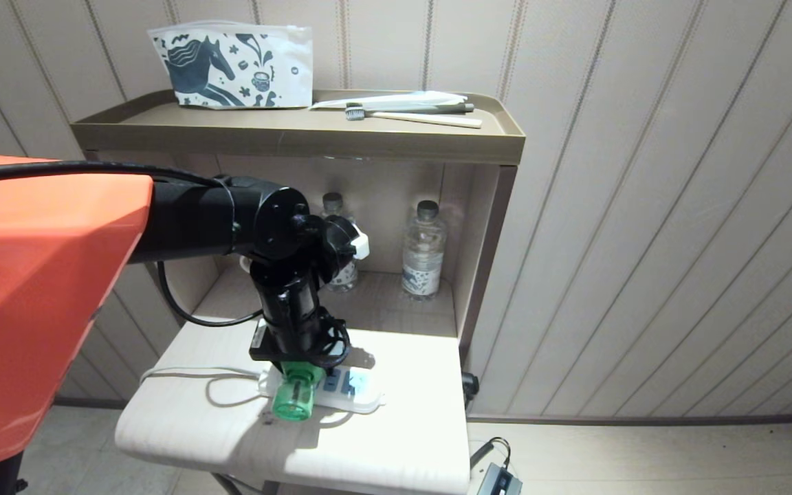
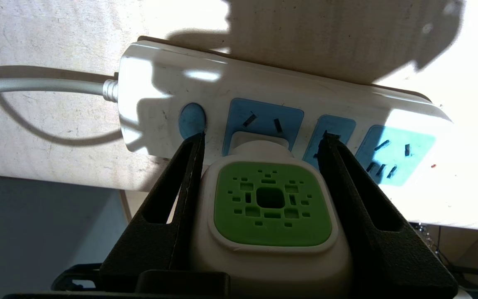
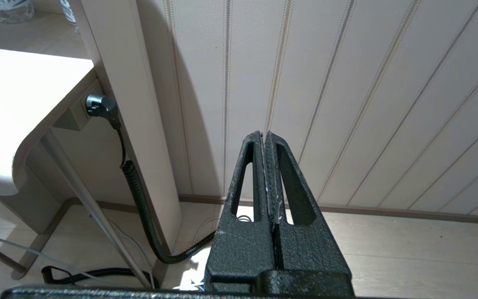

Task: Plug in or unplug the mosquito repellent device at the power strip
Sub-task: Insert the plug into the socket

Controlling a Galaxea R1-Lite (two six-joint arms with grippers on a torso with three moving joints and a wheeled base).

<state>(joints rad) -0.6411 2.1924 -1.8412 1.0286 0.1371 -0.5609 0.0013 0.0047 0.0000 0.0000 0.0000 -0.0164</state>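
The mosquito repellent device (image 2: 270,203), white with a green vented face, sits between the black fingers of my left gripper (image 2: 262,135), which press on both its sides. Its plug end is against the first light-blue socket of the white power strip (image 2: 160,83), beside the round blue button. In the head view the left gripper (image 1: 298,364) points down over the power strip (image 1: 361,395) on the pale table, and the device's green bottle (image 1: 294,399) sticks out toward the table's front. My right gripper (image 3: 264,133) hangs parked beside the wall, shut and empty.
The strip's white cord (image 1: 183,375) loops to the left on the table (image 1: 382,454). Two clear water bottles (image 1: 423,251) stand in the cabinet recess behind. A horse-print pouch (image 1: 231,65) and a toothbrush (image 1: 413,117) lie on top. A black coiled cable (image 3: 139,195) hangs by the cabinet side.
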